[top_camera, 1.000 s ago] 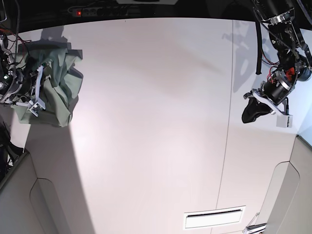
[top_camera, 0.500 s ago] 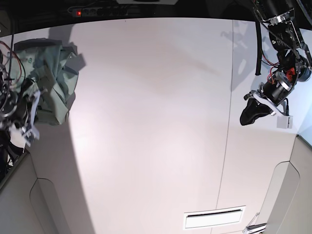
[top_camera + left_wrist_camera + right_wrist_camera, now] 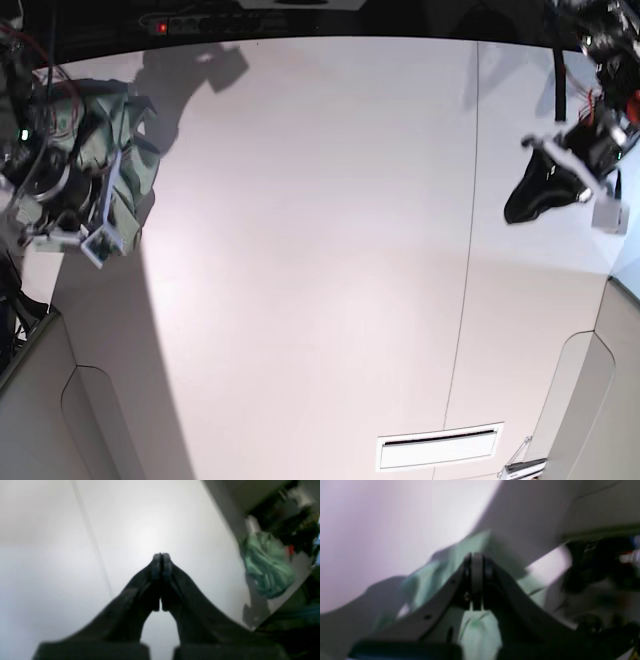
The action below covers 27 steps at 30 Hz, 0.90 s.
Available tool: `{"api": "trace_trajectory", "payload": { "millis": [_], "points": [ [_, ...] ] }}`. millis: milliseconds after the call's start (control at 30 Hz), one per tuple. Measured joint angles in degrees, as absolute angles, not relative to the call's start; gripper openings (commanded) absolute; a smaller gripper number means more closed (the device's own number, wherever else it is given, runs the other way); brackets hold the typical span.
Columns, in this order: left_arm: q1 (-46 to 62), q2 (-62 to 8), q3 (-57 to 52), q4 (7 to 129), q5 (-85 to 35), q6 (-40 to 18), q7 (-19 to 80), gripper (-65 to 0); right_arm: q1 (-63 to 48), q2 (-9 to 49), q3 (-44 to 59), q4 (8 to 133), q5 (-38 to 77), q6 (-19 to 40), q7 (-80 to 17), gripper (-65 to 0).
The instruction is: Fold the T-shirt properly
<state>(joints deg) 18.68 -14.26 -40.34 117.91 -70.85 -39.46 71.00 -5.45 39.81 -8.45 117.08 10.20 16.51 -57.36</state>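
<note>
Base view, read left to right. The T-shirt [image 3: 112,150] lies bunched in a crumpled heap at the far left corner of the table [image 3: 320,250], no clear long axis, collar and sleeves not separable at this resolution. The right gripper [image 3: 88,232] hovers well above that heap; its arm overlaps the cloth's left side. Right wrist view: jaws pressed together, pale green fabric [image 3: 475,630] directly behind and below the fingertips; the frame is motion-blurred, so whether a fold of cloth is pinched between the pads or merely lies behind them cannot be told. Centre of the table carries nothing but a seam line and a shadow. Far right: the left gripper [image 3: 530,192] hangs above the table's right edge, well apart from the shirt, the whole width of the table between them. Left wrist view confirms its jaws shut with nothing between them [image 3: 162,563], and the green bundle [image 3: 266,565] shows small at the opposite edge. Judgement: the relation that governs the next move is that the shirt lies wholly on the right arm's side, below that gripper, and across the table from the left one; the right arm is much the nearer. The garment likely must be drawn toward centre before any spreading.
</note>
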Motion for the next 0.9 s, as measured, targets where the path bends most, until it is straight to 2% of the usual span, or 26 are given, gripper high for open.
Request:
{"api": "trace_trajectory", "payload": {
  "millis": [167, 300, 367, 633, 700, 800, 900],
  "points": [
    [30.1, -13.7, -46.7, 123.0, -72.0, -39.6, 72.0, -65.0, -14.9, 40.0, -8.2, 121.4, 4.9, 16.4, -60.3, -65.0],
    [38.7, -11.4, -50.5, 123.4, -81.3, -39.6, 80.0, -65.0, -22.4, 40.3, -8.2, 124.8, 2.0, 17.3, -64.6, -65.0],
    [43.1, -11.3, -51.4, 123.5, -84.0, -39.6, 80.4, -65.0, -26.3, 40.9, -8.2, 126.1, 0.9, 19.2, -65.7, -65.0],
    [61.1, -12.6, -52.1, 123.6, -84.1, -39.6, 80.1, -65.0, -45.4, 53.5, -8.1, 130.1, 1.4, 20.5, -70.7, -65.0],
    [65.7, -13.9, -51.7, 123.6, -84.2, -39.5, 79.8, -65.0, -49.7, 55.7, -8.0, 130.1, 3.6, 21.9, -71.0, -65.0],
    [72.6, -17.7, -49.8, 122.4, -83.9, -39.5, 80.2, -65.0, -54.3, 56.4, -8.0, 129.7, 11.2, 28.1, -71.6, -65.0],
    [74.0, -21.2, -44.6, 119.7, -84.0, -39.5, 80.0, -65.0, -55.7, 56.3, -8.1, 126.2, 16.3, 33.3, -71.3, -65.0]
  ]
}}
